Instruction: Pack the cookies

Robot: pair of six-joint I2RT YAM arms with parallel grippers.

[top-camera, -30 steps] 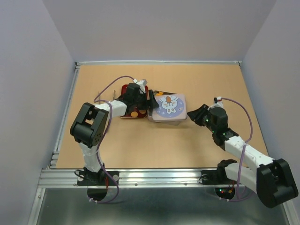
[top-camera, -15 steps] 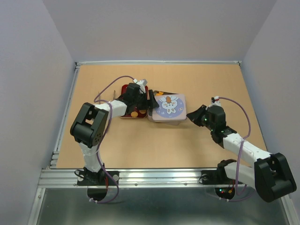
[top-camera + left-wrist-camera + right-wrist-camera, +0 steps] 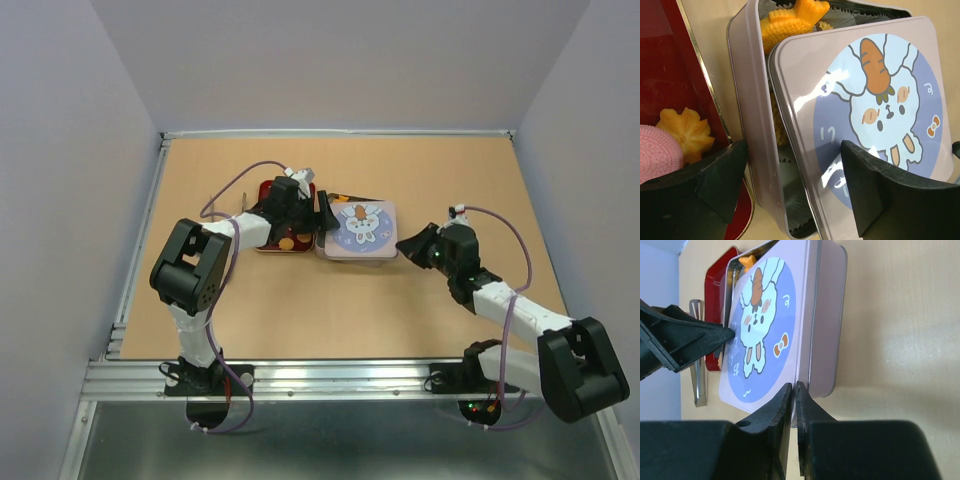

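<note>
A pale tin (image 3: 747,90) stands right of a red tray (image 3: 670,55). Its rabbit-print lid (image 3: 865,100) lies askew on top, leaving the left side uncovered. An orange fish-shaped cookie (image 3: 792,17) lies in the tin. An orange flower cookie (image 3: 690,132) and a pink one (image 3: 657,155) lie in the tray. My left gripper (image 3: 795,170) is open, one finger over the tray and the other over the lid, straddling the tin's left wall. My right gripper (image 3: 792,389) is pinched shut on the lid's (image 3: 765,325) right rim. From above, the left gripper (image 3: 322,212) and right gripper (image 3: 402,243) flank the tin (image 3: 358,250).
Metal tongs (image 3: 697,365) lie on the table beyond the red tray (image 3: 715,285). A raised rail (image 3: 340,132) runs along the table's near edge. Grey walls enclose both sides.
My right gripper has closed its fingers and edged left onto the lid's rim. The left gripper has opened slightly and stayed in place.
</note>
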